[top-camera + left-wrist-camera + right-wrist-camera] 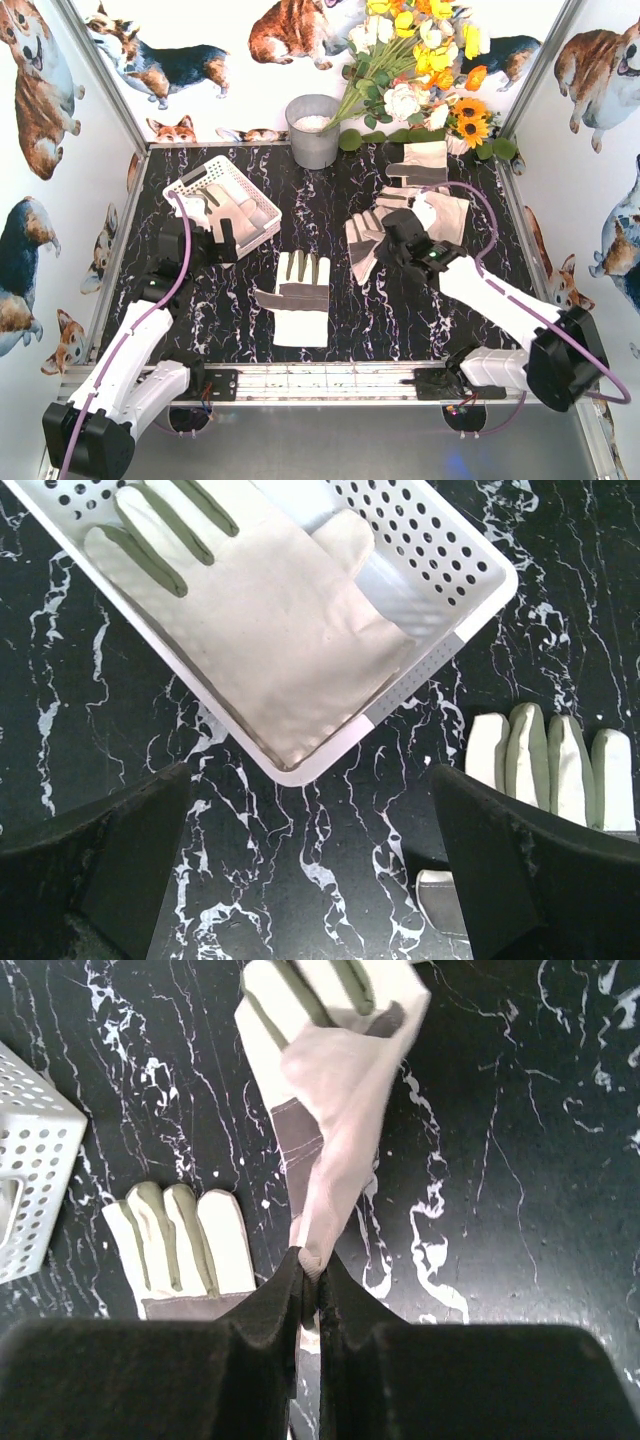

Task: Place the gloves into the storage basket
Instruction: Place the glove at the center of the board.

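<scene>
A shallow white perforated plastic basket sits at the upper left of the overhead frame, on the black white-veined marble-look table. One cream fabric glove lies flat inside it. The left gripper hovers just below the basket's near corner, its black fingers spread wide with nothing between them. A second cream glove with grey patches lies flat at centre frame. Right of centre, the right gripper has its fingers pressed together on a fold of a third glove, whose fabric rises in a ridge. A fourth glove lies at the upper right below the artificial flowers, and a fifth glove lies partly under the right arm. A grey metal bucket stands at upper centre.
</scene>
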